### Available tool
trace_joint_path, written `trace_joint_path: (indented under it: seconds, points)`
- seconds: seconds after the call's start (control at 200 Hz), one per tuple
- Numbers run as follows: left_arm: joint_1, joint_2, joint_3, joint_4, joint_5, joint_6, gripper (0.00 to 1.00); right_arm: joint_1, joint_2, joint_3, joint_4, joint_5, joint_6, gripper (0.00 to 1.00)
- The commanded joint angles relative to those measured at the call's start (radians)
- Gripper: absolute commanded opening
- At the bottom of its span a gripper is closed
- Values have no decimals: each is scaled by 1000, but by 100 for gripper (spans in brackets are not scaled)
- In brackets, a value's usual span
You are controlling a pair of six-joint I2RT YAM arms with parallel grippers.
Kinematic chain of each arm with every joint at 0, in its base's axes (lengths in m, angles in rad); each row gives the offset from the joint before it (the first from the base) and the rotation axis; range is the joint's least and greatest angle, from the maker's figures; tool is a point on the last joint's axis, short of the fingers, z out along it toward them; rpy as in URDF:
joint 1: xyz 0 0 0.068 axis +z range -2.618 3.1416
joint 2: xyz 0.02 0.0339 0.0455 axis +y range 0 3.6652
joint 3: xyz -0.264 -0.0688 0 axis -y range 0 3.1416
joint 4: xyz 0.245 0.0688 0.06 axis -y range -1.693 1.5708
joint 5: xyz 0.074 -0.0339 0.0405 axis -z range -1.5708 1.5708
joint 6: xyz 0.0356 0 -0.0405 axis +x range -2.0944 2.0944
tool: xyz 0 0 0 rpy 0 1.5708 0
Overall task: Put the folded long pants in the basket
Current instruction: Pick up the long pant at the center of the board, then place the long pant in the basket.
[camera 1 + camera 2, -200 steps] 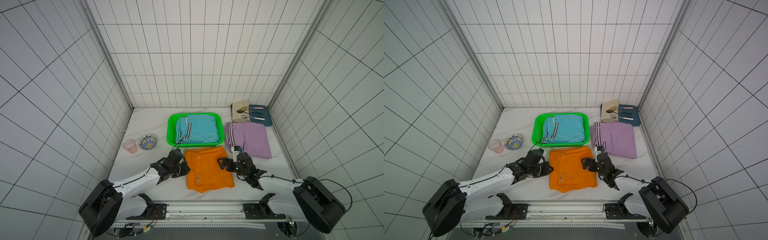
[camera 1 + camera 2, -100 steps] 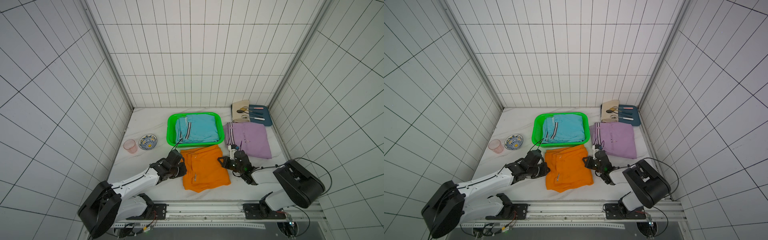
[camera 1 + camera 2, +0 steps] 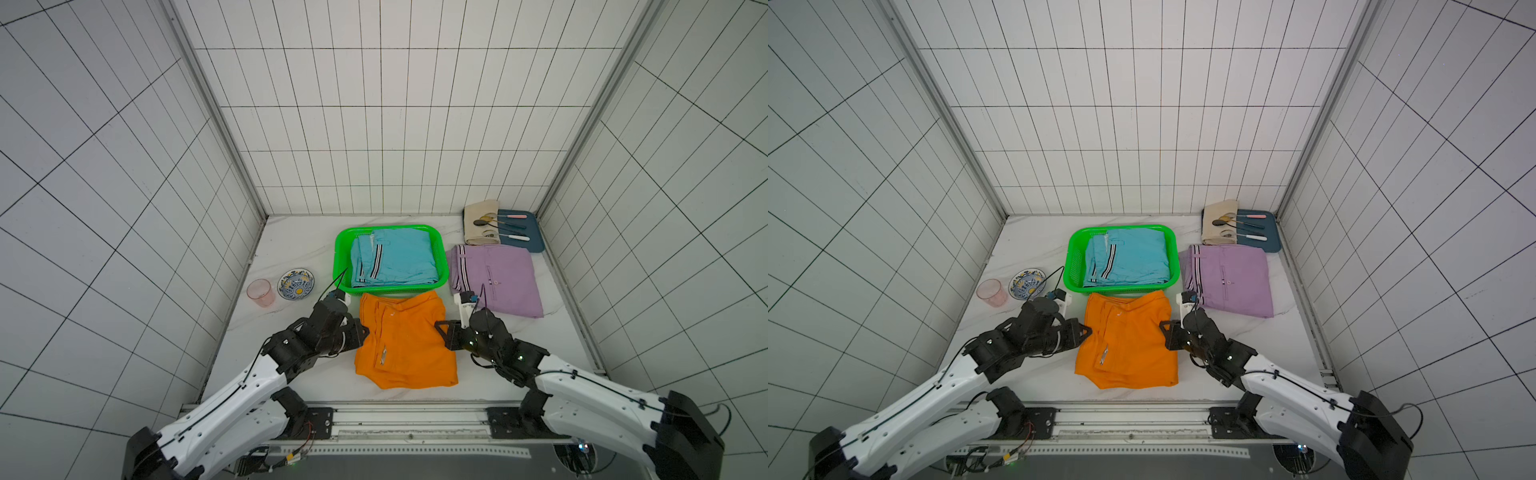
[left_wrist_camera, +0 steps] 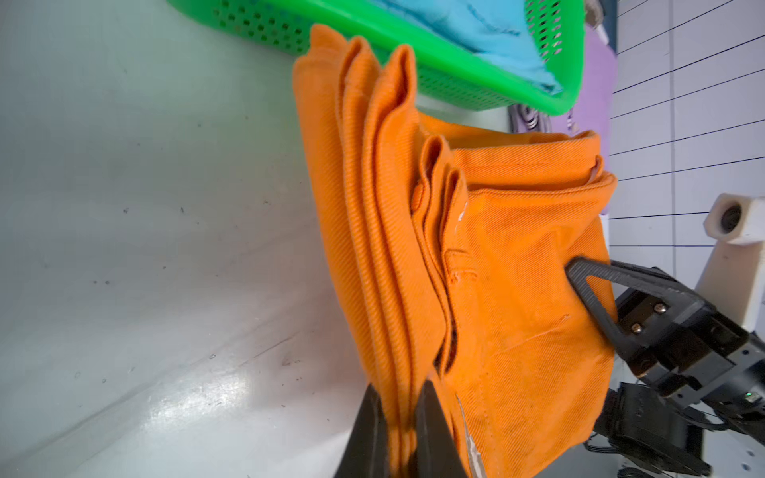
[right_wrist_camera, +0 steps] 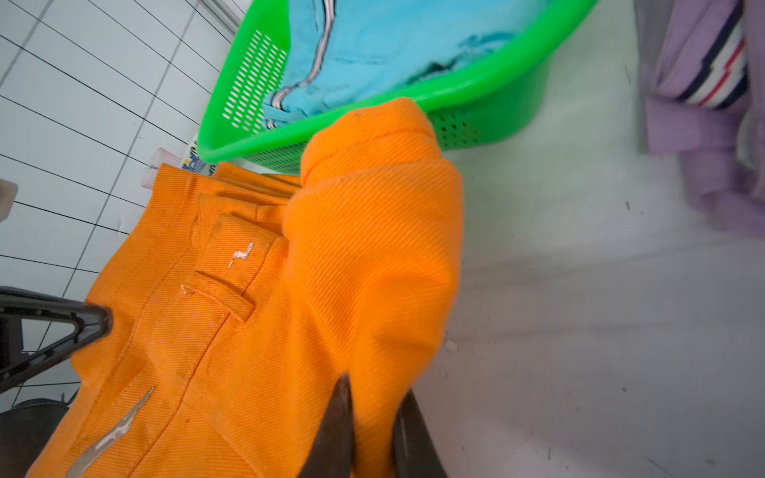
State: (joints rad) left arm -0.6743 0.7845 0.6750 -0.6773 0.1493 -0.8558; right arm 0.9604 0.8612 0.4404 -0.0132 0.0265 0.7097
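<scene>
Firmly closed, the left gripper (image 4: pixel 400 387) and right gripper (image 5: pixel 376 387) each pinch opposite side edges of the orange pants (image 3: pixel 405 340) beside the basket (image 3: pixel 388 227).

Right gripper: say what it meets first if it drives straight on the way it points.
The right gripper is shut on the orange pants, so that cloth comes first; beyond it, seemingly in line, the table top.

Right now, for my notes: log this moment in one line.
left hand: shut on orange pants | right hand: same | teal pants: in basket
</scene>
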Motion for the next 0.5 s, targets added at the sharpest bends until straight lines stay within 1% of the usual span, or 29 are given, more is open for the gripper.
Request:
trace_joint_path:
  seconds: [0.0,0.1,0.16,0.23,0.285,0.36,0.44,0.495]
  points:
    - [7,-53,83,7,-82,1,0,26,-117,139,-206,81,-67,0]
    - [18,-43,149,20,-80,15,0,25,-163,228,-263,127,-102,0]
    - [38,0,203,11,-94,15,0,25,-147,301,-301,139,-126,0]
    - [78,73,262,24,-78,26,0,20,-108,388,-340,149,-159,0]
    - [128,137,310,50,-25,38,0,12,-66,458,-361,159,-183,0]
    - [225,238,374,78,68,38,0,-15,-2,544,-373,152,-217,0]
    - [306,337,439,112,152,29,0,-78,70,612,-347,86,-249,0]
    - [340,400,481,125,176,34,0,-133,122,644,-307,18,-261,0]
